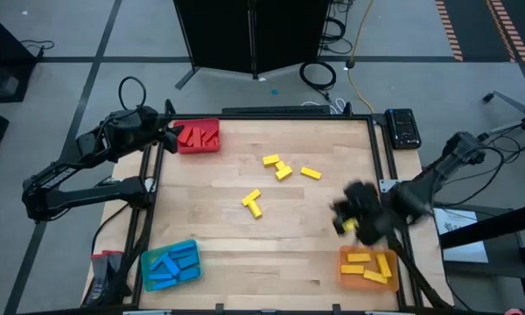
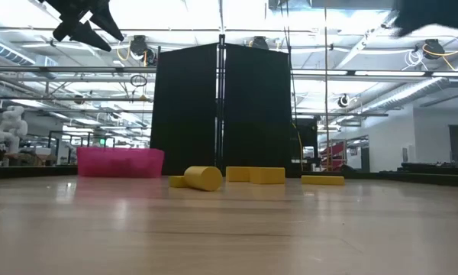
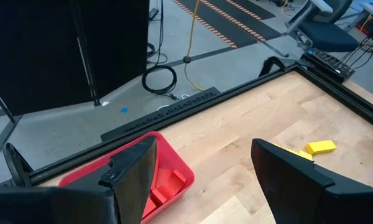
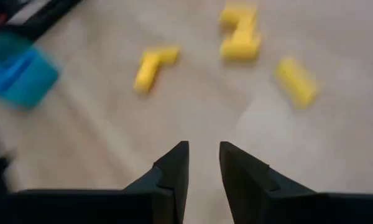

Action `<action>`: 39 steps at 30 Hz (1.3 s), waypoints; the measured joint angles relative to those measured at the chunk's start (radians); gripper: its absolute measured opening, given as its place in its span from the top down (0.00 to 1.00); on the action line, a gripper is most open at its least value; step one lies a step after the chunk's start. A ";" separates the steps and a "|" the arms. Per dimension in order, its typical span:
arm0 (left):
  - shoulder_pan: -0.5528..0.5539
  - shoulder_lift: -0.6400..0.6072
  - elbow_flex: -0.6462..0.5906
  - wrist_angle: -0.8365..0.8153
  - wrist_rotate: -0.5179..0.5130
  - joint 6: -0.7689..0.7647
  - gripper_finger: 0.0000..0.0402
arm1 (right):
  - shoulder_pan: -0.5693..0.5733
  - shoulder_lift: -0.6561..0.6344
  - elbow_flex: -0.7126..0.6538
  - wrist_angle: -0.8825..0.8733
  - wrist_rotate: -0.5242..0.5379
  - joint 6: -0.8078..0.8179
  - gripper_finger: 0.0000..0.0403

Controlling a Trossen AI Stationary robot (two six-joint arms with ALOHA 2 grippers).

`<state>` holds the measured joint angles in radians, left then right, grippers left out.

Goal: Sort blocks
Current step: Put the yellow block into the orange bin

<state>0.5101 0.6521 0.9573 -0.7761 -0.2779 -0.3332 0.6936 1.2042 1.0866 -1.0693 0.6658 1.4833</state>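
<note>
Three trays sit at the table's corners and each holds blocks of a single colour. The red tray (image 1: 198, 137) at the far left carries red blocks (image 1: 192, 135), the blue tray (image 1: 170, 264) at the near left carries blue blocks (image 1: 168, 263), and the orange tray (image 1: 368, 268) at the near right carries yellow blocks (image 1: 366, 266).

On the bare wooden table (image 1: 219, 210), yellow blocks are loose in two small groups. One is a T-shaped pair (image 1: 253, 203) near the middle. The other is a cluster (image 1: 277, 166) farther back, with a single yellow bar (image 1: 311, 173) just to its right.

My right gripper (image 1: 352, 214) hangs over the table's right side, just behind the orange tray and well apart from the loose blocks. Its fingers (image 4: 174, 171) stand close together with a narrow gap, and nothing is between them. Past them I see the T-shaped pair, the cluster and the single bar lying on the wood, with the blue tray off at the edge.

My left gripper (image 1: 157, 133) waits above the table's far left edge, beside the red tray. Its fingers (image 3: 137, 174) are spread wide and empty, with the red tray and its blocks showing below them.
</note>
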 joint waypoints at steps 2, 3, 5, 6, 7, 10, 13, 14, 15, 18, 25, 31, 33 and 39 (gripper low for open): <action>0.000 0.000 0.000 0.000 0.000 0.000 0.33 | -0.131 -0.025 0.000 0.031 0.016 -0.181 0.77; 0.000 0.000 0.000 0.000 0.000 0.000 0.33 | -0.191 -0.029 0.000 0.053 0.015 -0.280 0.77; 0.000 0.000 0.000 0.000 0.000 0.000 0.33 | -0.303 -0.028 0.000 0.096 -0.017 -0.489 0.74; 0.000 0.000 0.000 -0.001 0.000 0.003 0.33 | -0.357 -0.022 0.000 0.111 -0.053 -0.570 0.73; 0.000 0.000 0.000 -0.001 0.000 0.004 0.33 | -0.412 -0.015 0.000 0.120 -0.092 -0.633 0.72; 0.000 0.000 0.000 -0.002 0.000 0.007 0.33 | -0.551 0.016 0.000 0.128 -0.146 -0.732 0.68; 0.000 0.000 0.000 -0.003 0.000 0.007 0.33 | -0.663 0.056 0.001 0.163 -0.227 -0.867 0.65; 0.000 0.000 0.000 -0.003 0.000 0.008 0.33 | -0.697 0.073 0.001 0.171 -0.266 -0.919 0.64; 0.000 0.000 0.000 -0.003 0.000 0.010 0.33 | -0.730 0.093 0.001 0.175 -0.308 -0.969 0.63; 0.000 0.000 0.000 -0.004 0.000 0.030 0.33 | -0.805 0.167 0.001 0.185 -0.403 -1.095 0.58; 0.000 0.000 0.000 -0.004 0.000 0.028 0.33 | -0.878 0.339 0.001 0.203 -0.463 -1.316 0.46; 0.000 0.000 0.000 -0.004 0.000 0.026 0.33 | -0.928 0.451 0.001 0.213 -0.463 -1.393 0.38; 0.000 0.000 0.000 -0.004 0.000 0.026 0.33 | -0.944 0.478 0.001 0.225 -0.463 -1.400 0.37; 0.000 0.000 0.000 -0.003 -0.003 0.025 0.33 | -0.987 0.543 0.001 0.287 -0.511 -1.459 0.30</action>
<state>0.5099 0.6520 0.9573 -0.7795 -0.2813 -0.3084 -0.2934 1.7474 1.0874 -0.7823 0.1544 0.0239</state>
